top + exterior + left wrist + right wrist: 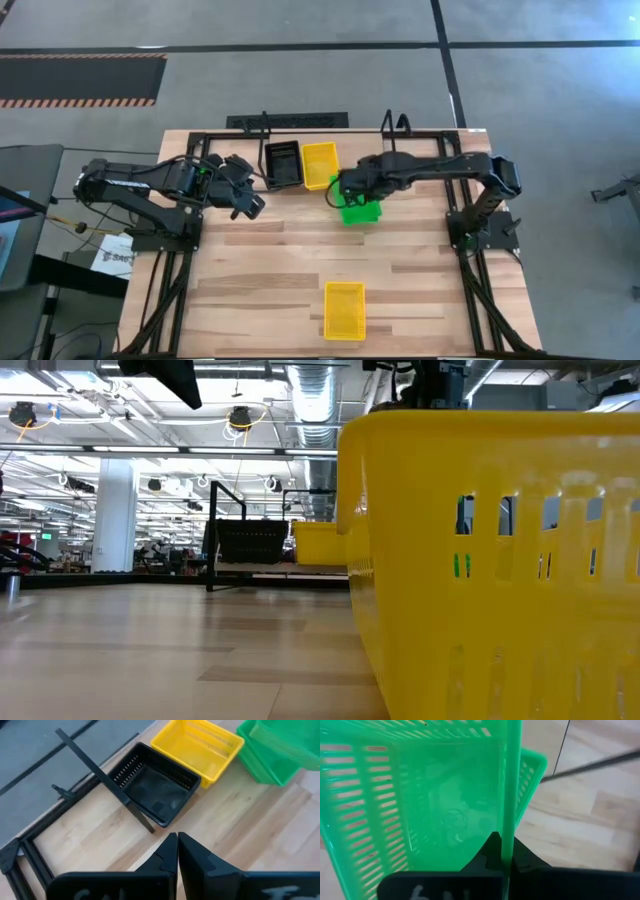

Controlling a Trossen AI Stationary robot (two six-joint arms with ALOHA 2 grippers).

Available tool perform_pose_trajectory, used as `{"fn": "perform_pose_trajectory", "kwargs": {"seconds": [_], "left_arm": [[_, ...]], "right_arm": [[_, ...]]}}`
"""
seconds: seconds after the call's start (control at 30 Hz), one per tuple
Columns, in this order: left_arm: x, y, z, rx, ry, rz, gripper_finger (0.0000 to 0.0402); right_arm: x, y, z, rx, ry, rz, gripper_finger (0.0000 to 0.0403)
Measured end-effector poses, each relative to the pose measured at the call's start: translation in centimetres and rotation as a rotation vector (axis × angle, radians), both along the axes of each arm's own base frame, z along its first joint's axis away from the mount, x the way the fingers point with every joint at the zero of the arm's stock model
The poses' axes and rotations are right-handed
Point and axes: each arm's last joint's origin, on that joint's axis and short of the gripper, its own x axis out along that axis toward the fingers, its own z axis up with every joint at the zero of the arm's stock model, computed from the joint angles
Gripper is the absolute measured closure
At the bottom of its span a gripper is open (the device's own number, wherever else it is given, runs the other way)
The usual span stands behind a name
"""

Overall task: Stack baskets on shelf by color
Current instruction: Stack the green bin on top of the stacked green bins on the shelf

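Left claw (pixel 250 203) at nine o'clock of surface, fingers pressed together, empty, arm bent at elbow. Right claw (pixel 345 190) near centre toward twelve o'clock, clamped, arm stretched inward.

Very little writing can be read here. In the high view, a white sheet of paper (pixel 113 253) lying beside the left arm's base carries dark printed letters that seem to begin "SA", but the rest is too small to make out. In both wrist views, pale marks show on the dark gripper body near the lower edge; they are cut off and cannot be read as letters or numbers. The baskets, shelf and bench show no legible labels.
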Motion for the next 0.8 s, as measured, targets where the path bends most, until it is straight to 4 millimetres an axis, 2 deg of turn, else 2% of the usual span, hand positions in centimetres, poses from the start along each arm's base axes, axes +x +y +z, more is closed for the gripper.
{"fn": "perform_pose_trajectory", "kwargs": {"seconds": [0.13,0.27,0.43,0.57,0.8], "left_arm": [[0.0,-0.1,0.0,-0.014,0.018,-0.032,0.0401],[0.0,-0.1,0.0,-0.006,0.031,-0.053,0.0401],[0.0,-0.1,0.0,0.004,0.044,-0.072,0.0402],[0.0,-0.1,-0.1,0.005,0.047,-0.076,0.0401],[0.0,-0.1,0.0,0.005,0.047,-0.076,0.0401]], "right_arm": [[-0.2,1.4,-1.8,0.007,-0.027,-0.049,0.0399],[-0.7,2.6,-3.2,0.041,-0.154,-0.081,0.04],[-1.8,2.1,-3.6,0.039,-0.294,-0.161,0.04],[-2.7,2.0,-4.4,0.029,-0.28,-0.217,0.04],[-2.8,2.2,-6.7,0.042,-0.284,-0.245,0.04]]}}
